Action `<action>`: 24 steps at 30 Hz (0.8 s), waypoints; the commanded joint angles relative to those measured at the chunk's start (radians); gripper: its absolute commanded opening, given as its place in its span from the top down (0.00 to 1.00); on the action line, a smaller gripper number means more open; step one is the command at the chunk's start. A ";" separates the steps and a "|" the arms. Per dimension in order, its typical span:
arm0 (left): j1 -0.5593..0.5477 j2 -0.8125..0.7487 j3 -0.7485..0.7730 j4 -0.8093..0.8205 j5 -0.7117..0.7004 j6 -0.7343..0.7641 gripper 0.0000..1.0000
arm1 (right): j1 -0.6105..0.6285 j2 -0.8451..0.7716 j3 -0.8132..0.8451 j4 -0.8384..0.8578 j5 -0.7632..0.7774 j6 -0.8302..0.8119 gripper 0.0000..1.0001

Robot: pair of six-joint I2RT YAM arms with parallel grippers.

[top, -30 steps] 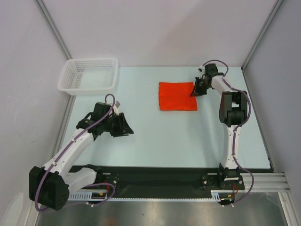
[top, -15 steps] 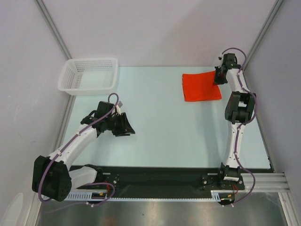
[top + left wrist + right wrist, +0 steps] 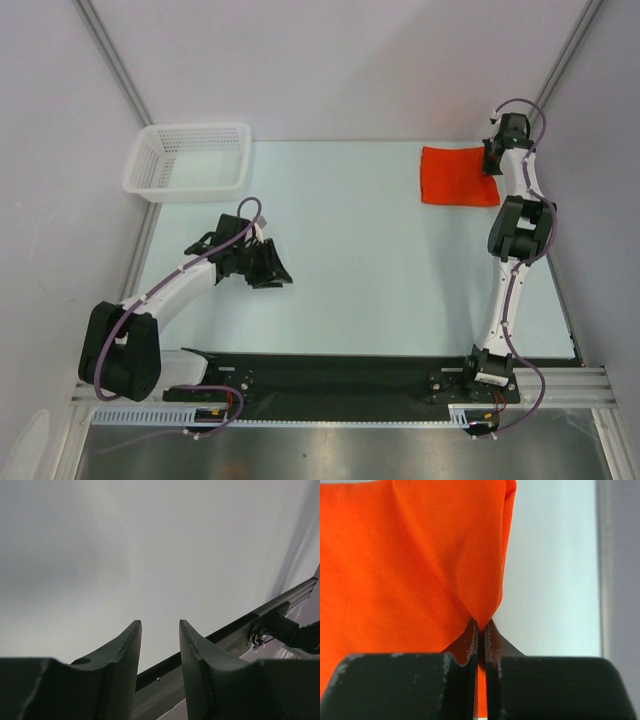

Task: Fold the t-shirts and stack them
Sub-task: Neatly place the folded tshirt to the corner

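The pale table [image 3: 350, 250] stretched beneath both of my pincers, with grey walls closing it in beyond them and to either side. My left arm [image 3: 165, 290] reached out low and bent from its base, while my right arm [image 3: 505, 260] stood stretched almost straight toward the far right corner. The white mesh basket [image 3: 190, 160] sat beyond my left pincer and off to its left, well apart from it, at the table's far left edge. The t-shirt [image 3: 457, 176], bright orange-red and folded into a flat rectangle, lay on the table just to the left of my right pincer, and well apart from my left one, off across the table to its right. My right pincer [image 3: 492, 160] was pressed together on the cloth at the shirt's right edge. From that wrist I saw the fabric gathered into a small peak where my fingertips [image 3: 472, 637] met, a fold of it nipped between them. The rest of the cloth spread ahead and to the left, with pale table to the right. My left pincer [image 3: 275, 272] hung low over the table, and it did not touch the surface. Its jaws stood apart with nothing between them. From that wrist the two dark fingers [image 3: 122, 650] showed a clear gap, with only pale surface ahead of them and a dark rail [image 3: 230, 630] running past on their right.
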 commanded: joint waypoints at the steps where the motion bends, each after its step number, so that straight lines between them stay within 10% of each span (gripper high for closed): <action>1: 0.002 0.035 0.000 0.082 0.038 -0.026 0.59 | -0.003 0.032 0.080 0.095 0.051 -0.065 1.00; 24: 0.002 0.267 0.118 0.041 0.078 0.048 0.60 | -0.078 0.111 0.153 0.208 0.002 -0.156 1.00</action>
